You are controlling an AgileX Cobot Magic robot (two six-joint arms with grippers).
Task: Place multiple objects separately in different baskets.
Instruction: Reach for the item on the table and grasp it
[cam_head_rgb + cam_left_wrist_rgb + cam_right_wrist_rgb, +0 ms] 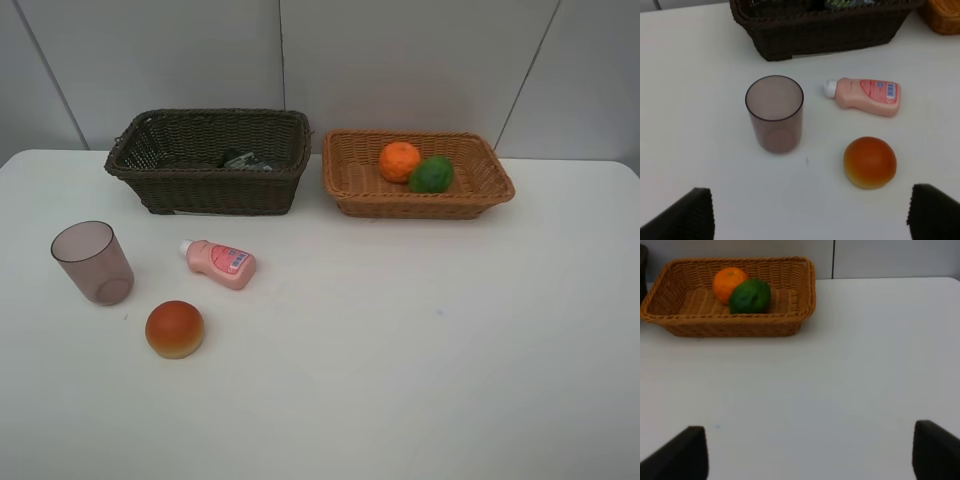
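left wrist sees cup (774, 115), pink bottle (867, 95), peach (870, 162), right wrist orange (729, 282), lime (750, 296) in tan basket (730, 326) — both jaws spread

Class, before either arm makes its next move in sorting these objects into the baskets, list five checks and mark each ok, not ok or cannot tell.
1. Left tool open and empty: ok.
2. Right tool open and empty: ok.
3. Peach-like fruit clear of cup and pink bottle: ok.
4. Room in tan basket beside orange and green fruit: ok.
5. Dark basket contents identified: cannot tell, the item inside is mostly hidden.
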